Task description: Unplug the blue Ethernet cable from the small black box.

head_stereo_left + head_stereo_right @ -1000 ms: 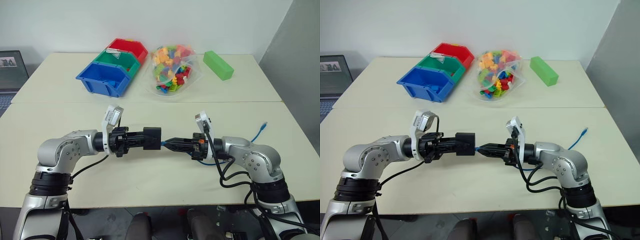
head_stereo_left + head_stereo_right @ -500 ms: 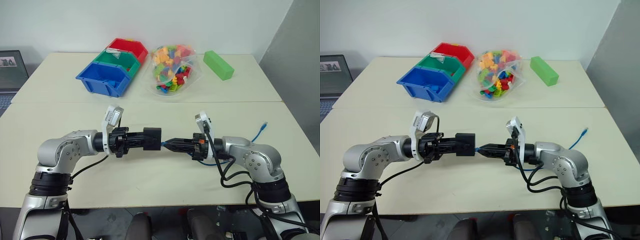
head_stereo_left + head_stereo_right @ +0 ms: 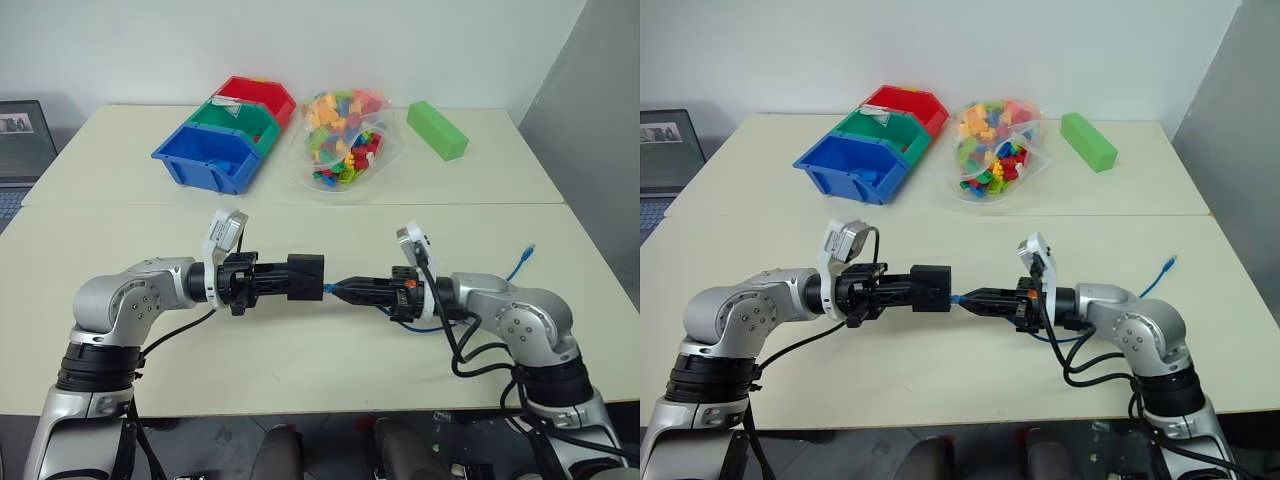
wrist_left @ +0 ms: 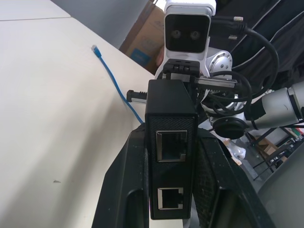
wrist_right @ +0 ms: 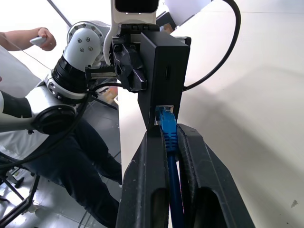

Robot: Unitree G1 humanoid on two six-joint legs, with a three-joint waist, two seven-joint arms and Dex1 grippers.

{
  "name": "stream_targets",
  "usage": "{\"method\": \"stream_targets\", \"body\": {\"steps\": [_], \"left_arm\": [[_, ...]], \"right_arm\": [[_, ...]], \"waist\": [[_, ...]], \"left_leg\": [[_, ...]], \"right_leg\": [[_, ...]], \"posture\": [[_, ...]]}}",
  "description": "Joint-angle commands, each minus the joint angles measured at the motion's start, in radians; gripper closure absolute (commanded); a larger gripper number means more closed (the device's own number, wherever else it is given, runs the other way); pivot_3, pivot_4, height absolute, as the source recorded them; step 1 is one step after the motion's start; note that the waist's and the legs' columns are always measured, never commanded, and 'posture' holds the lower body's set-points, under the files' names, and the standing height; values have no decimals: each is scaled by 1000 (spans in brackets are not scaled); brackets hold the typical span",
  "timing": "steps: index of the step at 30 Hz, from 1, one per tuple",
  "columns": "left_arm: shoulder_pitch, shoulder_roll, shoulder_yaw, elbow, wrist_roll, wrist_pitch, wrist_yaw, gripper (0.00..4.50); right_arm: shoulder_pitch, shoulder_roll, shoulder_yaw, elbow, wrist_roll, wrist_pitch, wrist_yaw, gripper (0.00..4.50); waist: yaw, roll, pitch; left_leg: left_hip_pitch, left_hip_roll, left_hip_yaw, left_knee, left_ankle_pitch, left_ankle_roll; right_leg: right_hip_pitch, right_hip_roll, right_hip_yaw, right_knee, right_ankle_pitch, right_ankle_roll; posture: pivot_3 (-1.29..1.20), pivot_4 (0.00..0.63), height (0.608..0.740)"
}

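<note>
My left gripper (image 3: 292, 278) is shut on the small black box (image 3: 306, 276) and holds it level above the table, with two empty ports (image 4: 171, 142) facing its wrist camera. The blue Ethernet cable (image 3: 517, 266) has its plug (image 5: 166, 118) sitting in a port on the box's other side. From the right, my right gripper (image 3: 341, 289) is shut on the cable just behind that plug, its fingers (image 5: 149, 156) close to the box. The rest of the cable trails under my right arm, and its free end lies on the table at the right.
At the back of the table (image 3: 300, 350) stand a blue bin (image 3: 208, 158), a green bin (image 3: 238, 120) and a red bin (image 3: 257, 97). Beside them are a clear bag of coloured bricks (image 3: 343, 137) and a green block (image 3: 436, 130). A laptop (image 3: 22, 140) is far left. A person's hand (image 5: 40, 37) shows in the right wrist view.
My right arm has shifted slightly to the right and its wrist has rolled a little. The left gripper and box have stayed put, and the plug is still at the port.
</note>
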Motion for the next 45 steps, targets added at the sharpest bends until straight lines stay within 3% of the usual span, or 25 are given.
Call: {"method": "stream_targets", "body": {"steps": [1, 6, 13, 45], "left_arm": [[4, 40, 45, 9, 28, -26, 23, 3715], [2, 28, 37, 4, 27, -27, 23, 3715], [11, 27, 22, -13, 19, -13, 7, 3715], [20, 22, 13, 24, 40, -50, -39, 3715]], "right_arm": [[3, -4, -65, -45, 71, 16, -4, 3379], [15, 2, -53, -57, 82, 29, -23, 2266], [26, 66, -27, -20, 7, -36, -105, 2251], [18, 124, 38, 31, -7, -27, -78, 2251]], "waist": [[0, 0, 0], [0, 0, 0], [0, 0, 0], [-2, 0, 0]], "left_leg": [[0, 0, 0, 0, 0, 0], [0, 0, 0, 0, 0, 0], [0, 0, 0, 0, 0, 0], [0, 0, 0, -1, 0, 0]], "right_leg": [[0, 0, 0, 0, 0, 0], [0, 0, 0, 0, 0, 0], [0, 0, 0, 0, 0, 0], [0, 0, 0, -1, 0, 0]], "posture": [[0, 150, 740], [0, 150, 740], [0, 150, 740], [0, 150, 740]]}}
